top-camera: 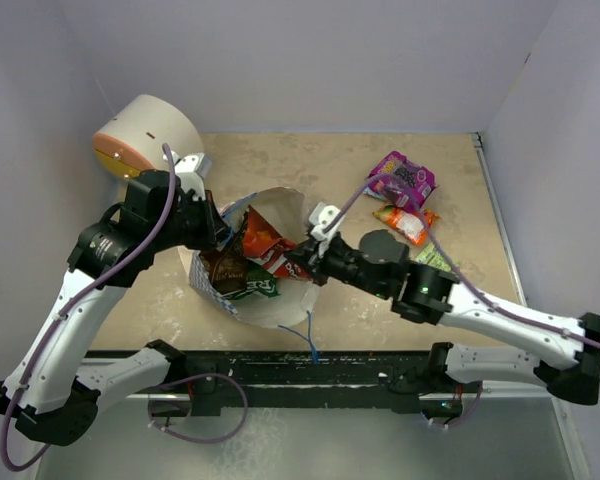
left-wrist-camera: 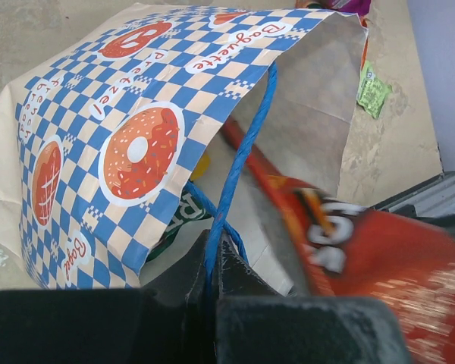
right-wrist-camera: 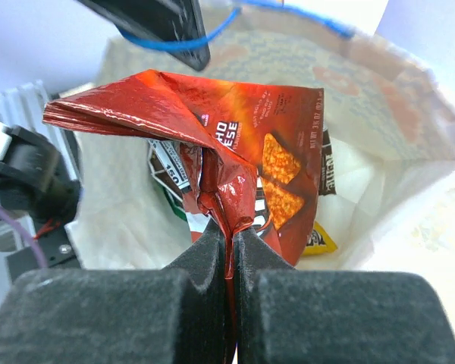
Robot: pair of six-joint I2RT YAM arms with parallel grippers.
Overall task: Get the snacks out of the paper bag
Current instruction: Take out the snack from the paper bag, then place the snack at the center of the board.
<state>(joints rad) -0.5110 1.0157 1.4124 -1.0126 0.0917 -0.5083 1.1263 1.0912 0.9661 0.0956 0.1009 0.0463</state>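
Observation:
The white paper bag [top-camera: 280, 210] with blue chequered band [left-wrist-camera: 98, 152] stands upright, mouth open. My left gripper [left-wrist-camera: 211, 250] is shut on its blue cord handle [left-wrist-camera: 246, 148], holding the mouth up. My right gripper [right-wrist-camera: 229, 239] is shut on the crumpled edge of the red Doritos bag [right-wrist-camera: 235, 144], at the bag's mouth [top-camera: 265, 240]. A green packet [top-camera: 258, 285], a brown one [right-wrist-camera: 326, 171] and a yellow one [right-wrist-camera: 318, 239] lie inside. A purple pouch [top-camera: 405, 175], an orange packet [top-camera: 405, 222] and a light-green one [top-camera: 432, 258] lie on the table to the right.
A big cream cylinder with an orange end [top-camera: 145, 135] stands at the back left, close behind the left arm. White walls close the table on three sides. A second blue cord handle [top-camera: 308, 335] trails toward the front edge.

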